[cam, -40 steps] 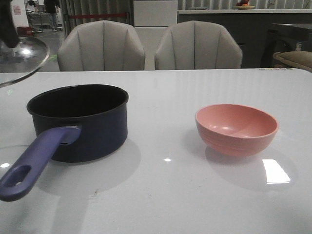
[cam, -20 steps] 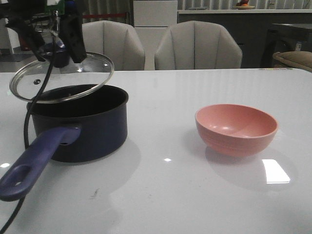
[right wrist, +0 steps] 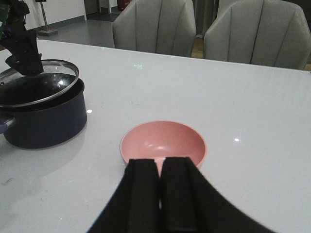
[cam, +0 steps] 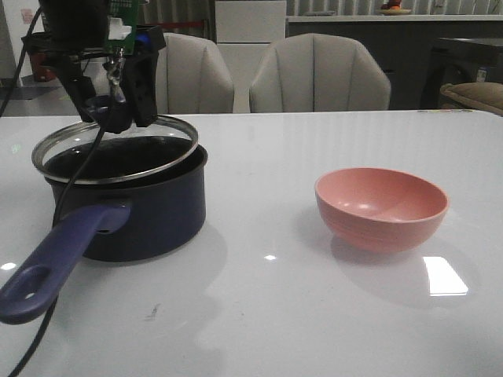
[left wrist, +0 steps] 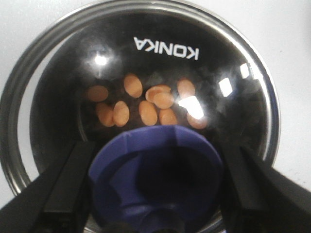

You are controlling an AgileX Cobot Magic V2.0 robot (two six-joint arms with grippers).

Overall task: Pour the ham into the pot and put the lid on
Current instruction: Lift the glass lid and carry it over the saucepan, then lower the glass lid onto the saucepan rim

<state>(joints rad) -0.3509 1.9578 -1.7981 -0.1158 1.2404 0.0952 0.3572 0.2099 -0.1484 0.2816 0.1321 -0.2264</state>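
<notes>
Bright overhead light glares off the glossy table (cam: 314,314); focus sharp.

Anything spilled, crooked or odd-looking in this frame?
Only the lid: held by its knob in the left gripper, it sits tilted over the pot, not seated flat. The ham is inside, none spilled; the pink bowl is upright.

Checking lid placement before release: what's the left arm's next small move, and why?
Probably lower and level it. The lid is tilted, one edge above the pot rim, knob clamped in the left gripper. Ham is already inside.
</notes>
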